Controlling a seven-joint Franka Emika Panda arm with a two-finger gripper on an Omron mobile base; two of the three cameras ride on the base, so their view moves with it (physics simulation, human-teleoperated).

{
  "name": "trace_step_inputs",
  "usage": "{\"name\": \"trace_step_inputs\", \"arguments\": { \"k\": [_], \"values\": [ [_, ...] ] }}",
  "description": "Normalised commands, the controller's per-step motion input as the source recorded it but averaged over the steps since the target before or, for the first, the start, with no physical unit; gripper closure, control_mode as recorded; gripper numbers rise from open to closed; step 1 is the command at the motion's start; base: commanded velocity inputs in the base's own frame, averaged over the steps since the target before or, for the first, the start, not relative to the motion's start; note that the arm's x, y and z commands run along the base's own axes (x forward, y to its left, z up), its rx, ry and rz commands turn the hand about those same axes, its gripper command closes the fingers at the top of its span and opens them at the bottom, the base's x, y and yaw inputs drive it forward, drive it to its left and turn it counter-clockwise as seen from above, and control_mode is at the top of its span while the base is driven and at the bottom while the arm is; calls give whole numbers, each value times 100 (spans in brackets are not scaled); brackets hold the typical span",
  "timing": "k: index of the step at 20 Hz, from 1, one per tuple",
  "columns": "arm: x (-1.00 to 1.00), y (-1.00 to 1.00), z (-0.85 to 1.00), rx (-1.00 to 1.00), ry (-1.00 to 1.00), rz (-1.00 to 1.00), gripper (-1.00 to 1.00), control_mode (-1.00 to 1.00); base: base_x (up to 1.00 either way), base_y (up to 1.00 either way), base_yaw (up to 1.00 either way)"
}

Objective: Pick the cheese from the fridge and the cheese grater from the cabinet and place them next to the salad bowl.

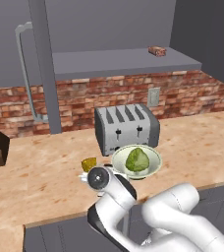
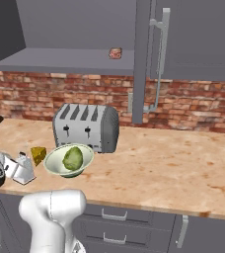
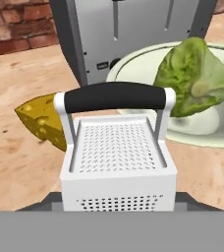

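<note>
Cheese grater (image 3: 118, 160) stands upright on the countertop (image 2: 173, 163) near its front edge, framed by the gripper (image 3: 119, 199); whether the jaws clasp it cannot be told. Cheese (image 3: 41, 120) lies just behind it, salad bowl (image 2: 55, 168) alongside, toaster (image 1: 126, 128) beyond them toward the brick wall.

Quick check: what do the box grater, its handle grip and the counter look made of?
Small white box grater: seemingly metal, pale matte finish, faces punched with fine holes. Black handle grip across its wire loop: probably rubber or plastic, smooth, soft sheen. Tan mottled counter: likely polished stone or laminate, going by the orange-beige marbling; the render leaves it open.
</note>
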Motion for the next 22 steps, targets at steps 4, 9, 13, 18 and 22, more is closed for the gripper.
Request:
{"name": "trace_step_inputs", "arguments": {
  "k": [4, 9, 13, 18, 22],
  "values": [
    [38, 2, -21, -5, -2, 0, 100, -100, 0, 0, 0],
    [41, 8, -21, 0, 0, 0, 100, -100, 0, 0, 0],
    [39, 11, -29, 0, 0, 0, 100, -100, 0, 0, 0],
    [28, 10, -33, 0, 0, 0, 100, -100, 0, 0, 0],
    [24, 15, -33, 0, 0, 0, 100, -100, 0, 0, 0]
  ]
}}
